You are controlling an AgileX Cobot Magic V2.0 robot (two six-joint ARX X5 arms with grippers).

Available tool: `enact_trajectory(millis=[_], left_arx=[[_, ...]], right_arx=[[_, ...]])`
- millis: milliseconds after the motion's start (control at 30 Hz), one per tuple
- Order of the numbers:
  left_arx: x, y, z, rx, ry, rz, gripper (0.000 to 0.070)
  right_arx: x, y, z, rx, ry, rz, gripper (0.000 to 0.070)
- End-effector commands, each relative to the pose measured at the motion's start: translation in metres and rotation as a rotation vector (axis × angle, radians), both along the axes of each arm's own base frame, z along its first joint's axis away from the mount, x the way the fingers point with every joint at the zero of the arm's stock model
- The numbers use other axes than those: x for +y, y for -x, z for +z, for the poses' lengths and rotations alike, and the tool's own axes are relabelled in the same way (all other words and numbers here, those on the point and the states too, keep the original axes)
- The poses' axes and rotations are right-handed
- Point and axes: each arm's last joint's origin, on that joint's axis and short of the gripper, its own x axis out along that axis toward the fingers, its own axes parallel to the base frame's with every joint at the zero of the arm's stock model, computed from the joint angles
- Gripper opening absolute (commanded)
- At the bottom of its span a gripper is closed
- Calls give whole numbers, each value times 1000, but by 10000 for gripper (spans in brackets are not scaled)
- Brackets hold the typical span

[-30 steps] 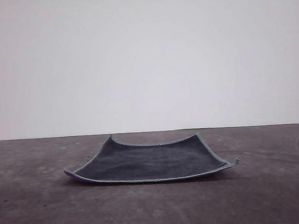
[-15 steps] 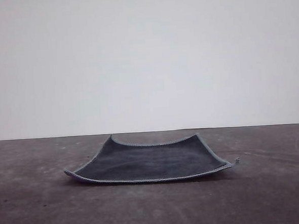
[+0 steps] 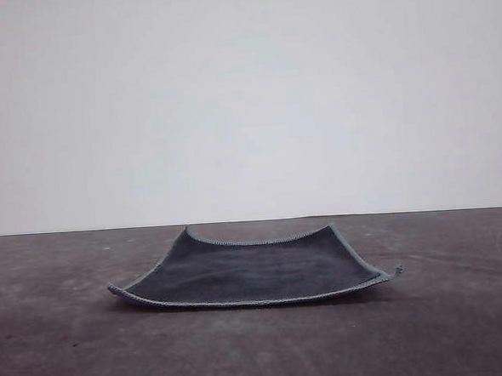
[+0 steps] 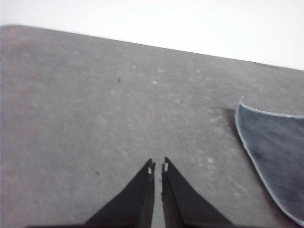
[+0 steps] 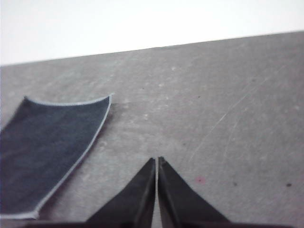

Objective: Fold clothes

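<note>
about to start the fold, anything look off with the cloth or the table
Nothing is damaged or spilled. The cloth lies spread dark face up, but not quite flat: its corners curl up off the table. The left gripper and right gripper are shut, clear of it.

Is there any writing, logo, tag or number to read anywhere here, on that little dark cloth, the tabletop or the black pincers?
None: no text, label, brand, number or sign can be read in these pictures.
The dark grey cloth shows a plain face and a pale stitched hem, no tag.
The grey table bears only specks and faint scratches.
The left end effector and right end effector are plain black, both shut and empty.
</note>
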Motion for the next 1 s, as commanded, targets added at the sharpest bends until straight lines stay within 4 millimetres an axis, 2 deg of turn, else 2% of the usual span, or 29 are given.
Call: enact_trajectory(millis=[0,133,267,400,500,600,700,800,967], left_arx=[[-1,3,18,-51,47,-8,12],[-3,10,61,-115,60,-33,12],[-5,5,104,-64,58,-52,12],[-8,-19,139,77,-14,-73,10],[-10,-44,153,197,-94,-96,10],[-13,-70,158,277,-153,-136,11],[-16,-92,155,331,-150,-173,10],[-19,-113,146,404,-141,-200,11],[-23,-134,125,499,-118,-282,11]], right_arx=[[0,2,12,-15,-111,-9,3],[0,7,45,-73,-152,-17,2],[0,4,84,-69,-137,-17,2],[0,-14,125,19,-29,-8,2],[0,-33,149,103,89,17,2],[0,-55,164,171,185,54,3],[0,-75,168,245,193,86,3],[0,-98,158,354,205,103,3],[0,-124,134,480,202,121,2]])
